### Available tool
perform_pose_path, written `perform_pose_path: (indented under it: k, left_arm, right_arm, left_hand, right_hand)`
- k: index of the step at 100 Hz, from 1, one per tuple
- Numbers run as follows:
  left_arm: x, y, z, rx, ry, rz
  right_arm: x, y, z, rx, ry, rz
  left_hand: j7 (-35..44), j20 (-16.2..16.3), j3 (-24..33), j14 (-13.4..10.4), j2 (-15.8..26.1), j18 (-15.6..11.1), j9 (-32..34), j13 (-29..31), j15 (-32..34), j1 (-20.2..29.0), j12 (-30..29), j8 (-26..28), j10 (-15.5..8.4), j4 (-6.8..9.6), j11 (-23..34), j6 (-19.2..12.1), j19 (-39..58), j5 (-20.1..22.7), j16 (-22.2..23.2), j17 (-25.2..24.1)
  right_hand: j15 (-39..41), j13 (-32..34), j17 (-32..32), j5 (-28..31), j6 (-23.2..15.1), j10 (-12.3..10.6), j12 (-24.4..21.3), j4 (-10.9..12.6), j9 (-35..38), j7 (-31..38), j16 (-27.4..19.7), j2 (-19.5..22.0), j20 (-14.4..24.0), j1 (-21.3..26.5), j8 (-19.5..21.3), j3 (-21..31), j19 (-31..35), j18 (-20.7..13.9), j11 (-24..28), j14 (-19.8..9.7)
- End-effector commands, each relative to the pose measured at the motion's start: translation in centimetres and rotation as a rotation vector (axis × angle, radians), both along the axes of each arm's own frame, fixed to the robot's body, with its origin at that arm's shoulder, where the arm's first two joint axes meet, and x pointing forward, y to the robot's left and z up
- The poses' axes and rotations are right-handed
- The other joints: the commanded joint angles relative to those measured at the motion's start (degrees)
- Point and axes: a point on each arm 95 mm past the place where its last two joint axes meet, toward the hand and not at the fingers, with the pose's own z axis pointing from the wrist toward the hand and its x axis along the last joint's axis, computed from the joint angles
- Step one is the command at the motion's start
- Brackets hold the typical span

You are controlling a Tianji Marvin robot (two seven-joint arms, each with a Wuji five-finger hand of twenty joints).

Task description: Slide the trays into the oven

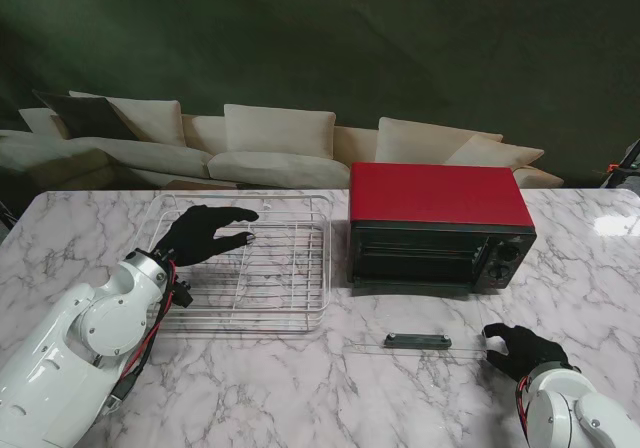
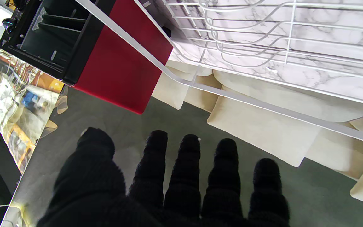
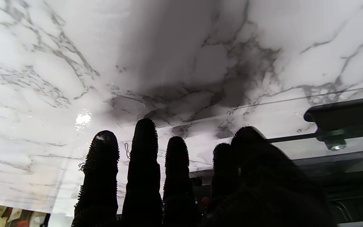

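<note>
Nearest us, our right hand (image 1: 520, 348) rests with spread, empty fingers beside the lowered oven door (image 1: 415, 345). Our left hand (image 1: 210, 232) hovers, grasping nothing, over the wire tray (image 1: 290, 268), not yet inside the oven (image 1: 440, 226).

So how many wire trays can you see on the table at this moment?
1 for certain: a white wire tray left of the red oven, under the left hand. A second may be stacked on it; the wires overlap too much to tell.

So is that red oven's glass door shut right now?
No: the red oven has its glass door folded down flat on the marble table, cavity exposed.
</note>
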Motion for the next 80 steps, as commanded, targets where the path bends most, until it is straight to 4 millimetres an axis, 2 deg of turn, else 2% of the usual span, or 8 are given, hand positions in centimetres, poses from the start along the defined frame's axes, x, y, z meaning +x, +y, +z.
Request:
perform_pose_path:
  k: [1, 12, 14, 22, 26, 52, 55, 80]
  left_arm:
    - [0.00, -0.14, -0.26, 0.004, 0.012, -0.007]
    - [0.00, -0.16, -0.26, 0.003, 0.011, -0.006]
    - [0.00, -0.16, -0.27, 0.003, 0.011, -0.006]
    - [0.00, -0.16, -0.28, 0.005, 0.012, -0.007]
    - [0.00, -0.16, -0.29, 0.006, 0.012, -0.007]
    - [0.01, -0.15, -0.28, 0.009, 0.009, -0.005]
    - [0.02, -0.15, -0.28, 0.010, 0.009, -0.005]
    - [0.03, -0.21, -0.31, 0.013, 0.012, -0.005]
  right_arm:
    - [-0.31, 0.27, -0.16, 0.011, -0.005, 0.000]
    - [-0.29, 0.20, -0.17, 0.024, -0.022, -0.011]
    - [-0.28, 0.23, -0.17, 0.027, -0.027, -0.013]
    - [-0.28, 0.26, -0.15, 0.033, -0.038, -0.021]
    - [-0.29, 0.24, -0.11, 0.039, -0.048, -0.027]
    - [-0.39, 0.04, 0.13, 0.078, -0.074, -0.054]
    - [-0.37, 0.03, 0.10, 0.082, -0.074, -0.058]
    - [0.46, 0.34, -0.68, 0.134, -0.047, -0.089]
  left_hand:
    - [0.5, 0.9, -1.6, 0.1, 3.0, 0.9, 1.1, 0.8, 0.7, 1.8, 0.6, 0.5, 0.0, -0.94, 0.8, 0.8, -1.5, 1.9, 0.6, -0.5]
    - [0.5, 0.9, -1.5, 0.0, 2.9, 0.9, 1.1, 0.9, 0.7, 2.1, 0.6, 0.5, 0.0, -0.89, 0.8, 0.8, -1.4, 1.9, 0.6, -0.5]
    - [0.5, 0.9, -1.5, 0.0, 2.9, 0.9, 1.1, 0.8, 0.7, 2.1, 0.6, 0.5, -0.1, -0.90, 0.8, 0.8, -1.4, 1.8, 0.6, -0.5]
    - [0.5, 0.9, -1.4, 0.0, 2.9, 1.0, 1.2, 0.9, 0.7, 2.4, 0.6, 0.5, -0.1, -0.85, 0.9, 0.8, -1.4, 1.9, 0.6, -0.5]
    - [0.5, 0.9, -1.4, 0.1, 2.9, 1.0, 1.2, 0.9, 0.7, 2.5, 0.6, 0.5, -0.1, -0.84, 0.9, 0.8, -1.3, 1.8, 0.7, -0.5]
    - [0.5, 0.9, -1.4, 0.1, 2.8, 1.0, 1.2, 1.1, 0.8, 3.4, 0.6, 0.5, -0.2, -0.73, 1.0, 0.8, -1.1, 1.8, 0.7, -0.4]
    - [0.5, 0.9, -1.4, 0.1, 2.9, 0.9, 1.2, 1.1, 0.8, 3.4, 0.6, 0.5, -0.2, -0.73, 1.0, 0.8, -1.0, 1.8, 0.7, -0.4]
    - [0.5, 0.9, -1.5, 0.0, 3.0, 1.0, 1.3, 1.1, 0.8, 3.8, 0.6, 0.4, -0.2, -0.71, 1.1, 0.9, -0.8, 1.8, 0.7, -0.4]
  right_hand:
    - [0.9, 1.0, 0.3, 1.6, 2.7, 0.8, 0.7, -2.1, 0.1, 1.9, -0.3, 1.7, 0.5, -1.5, 1.8, -0.9, 1.2, 0.4, 1.7, -0.6]
    - [1.5, 0.7, 0.0, 3.6, 4.5, 1.0, 0.9, -2.7, -0.5, 3.4, -0.1, 4.6, 0.5, -3.0, 4.0, -2.3, 1.4, 0.3, 2.3, -0.6]
    - [1.9, 0.6, -0.1, 4.1, 4.8, 1.0, 0.8, -2.4, -0.7, 3.3, -0.2, 5.7, 0.3, -1.7, 6.0, -5.2, 1.5, 0.3, 2.6, -0.6]
    - [2.4, 0.4, -0.3, 6.0, 5.7, 1.2, 0.8, -2.6, -0.9, 4.3, 0.0, 8.0, 0.3, -2.6, 7.3, -7.2, 1.7, 0.4, 2.8, -0.5]
    - [2.8, 0.3, -0.3, 7.1, 6.2, 1.3, 0.8, -2.1, -1.1, 4.9, 0.0, 10.2, 0.2, -0.1, 9.1, -13.2, 1.9, 0.2, 3.1, -0.5]
    - [3.8, -0.6, -1.0, 11.7, 9.7, 1.6, 1.0, -2.7, -1.6, 7.6, 0.5, 14.4, 0.4, -2.8, 10.8, -17.9, 2.1, 0.4, 3.5, -0.1]
    - [4.2, -0.8, -1.2, 12.6, 10.3, 1.7, 0.9, -2.0, -1.7, 7.3, 0.7, 16.4, 0.5, -0.3, 11.6, -24.3, 2.2, 0.4, 3.5, 0.0]
    - [4.6, -2.1, -2.2, 12.2, 15.1, 2.1, 1.1, -2.4, -2.6, 7.2, 1.1, 17.1, 0.8, -8.3, 12.8, -26.5, 2.2, 0.3, 3.5, 0.6]
